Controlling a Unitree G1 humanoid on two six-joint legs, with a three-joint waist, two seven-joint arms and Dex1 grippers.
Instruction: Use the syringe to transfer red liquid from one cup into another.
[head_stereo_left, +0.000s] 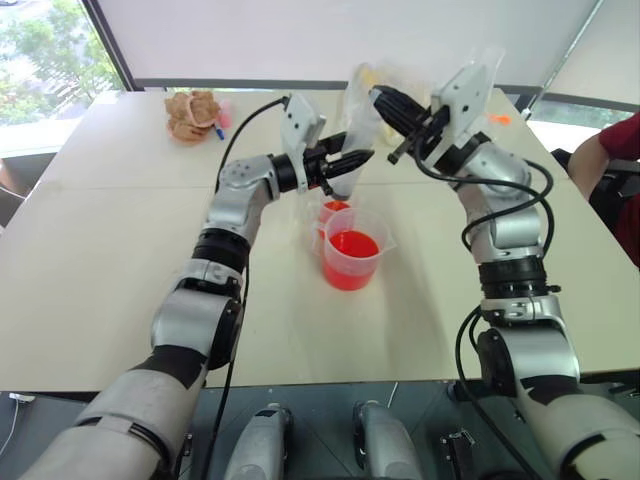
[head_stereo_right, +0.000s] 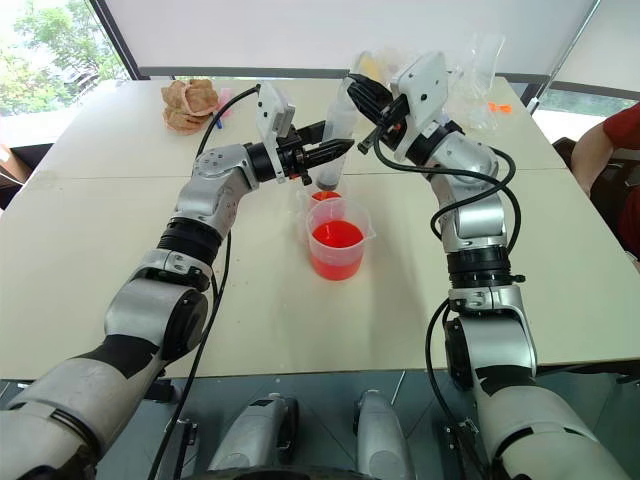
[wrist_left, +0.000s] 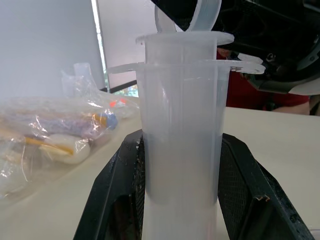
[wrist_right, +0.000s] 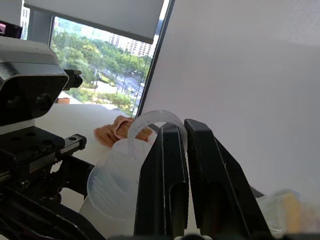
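The clear syringe (head_stereo_left: 362, 115) stands nearly upright over the cups, with my left gripper (head_stereo_left: 348, 160) shut around its fat barrel (wrist_left: 180, 125). My right gripper (head_stereo_left: 380, 96) is shut on the plunger's ring-shaped handle at the top. The syringe's lower end hangs at the mouth of the smaller cup (head_stereo_left: 335, 208), which has red liquid in it; whether the tip dips in I cannot tell. Just in front stands the larger cup (head_stereo_left: 352, 258), about half full of red liquid (head_stereo_right: 337, 236).
The cups sit mid-table on a pale tabletop (head_stereo_left: 120, 260). A brown crumpled thing (head_stereo_left: 192, 115) lies at the back left. Clear plastic bags (head_stereo_right: 480, 70) with small items lie at the back right. A person's red sleeve (head_stereo_left: 612, 150) is at the right edge.
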